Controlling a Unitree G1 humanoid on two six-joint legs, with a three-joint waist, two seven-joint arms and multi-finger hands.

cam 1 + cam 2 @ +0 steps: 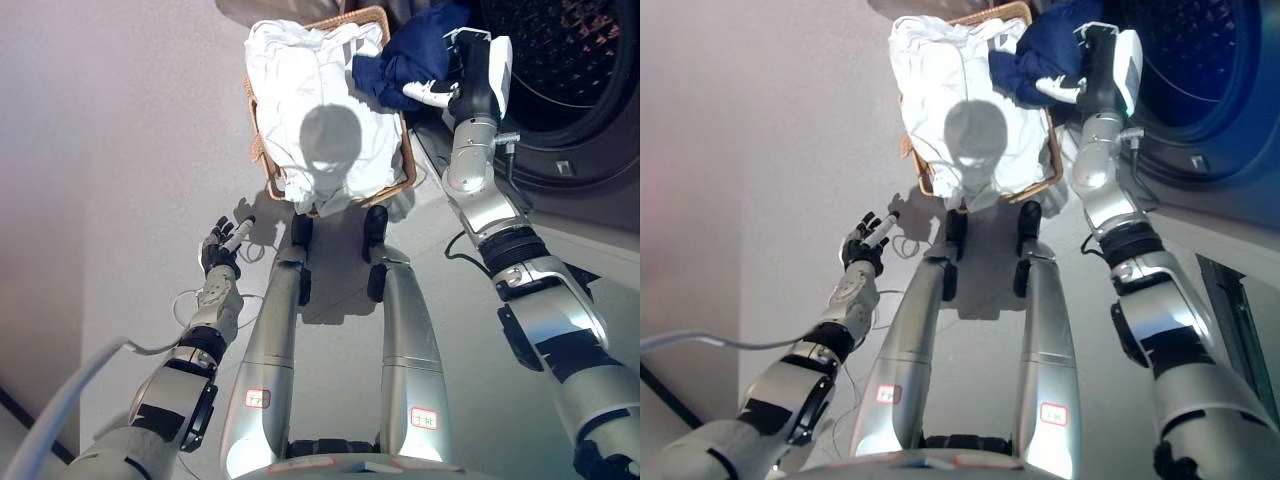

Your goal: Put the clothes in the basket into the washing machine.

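A woven basket (262, 150) stands on the floor ahead of me, filled with white clothes (320, 110). A dark blue garment (405, 55) is bunched over the basket's far right corner, next to the washing machine's open drum (570, 60). My right hand (438, 92) is at the garment's lower edge with its fingers curled into the cloth. My left hand (222, 250) hangs low at the left above the floor, fingers straight and empty, well short of the basket.
The washing machine's dark door ring and front panel (560, 165) fill the upper right. A pale wall or floor surface (120, 150) lies to the left of the basket.
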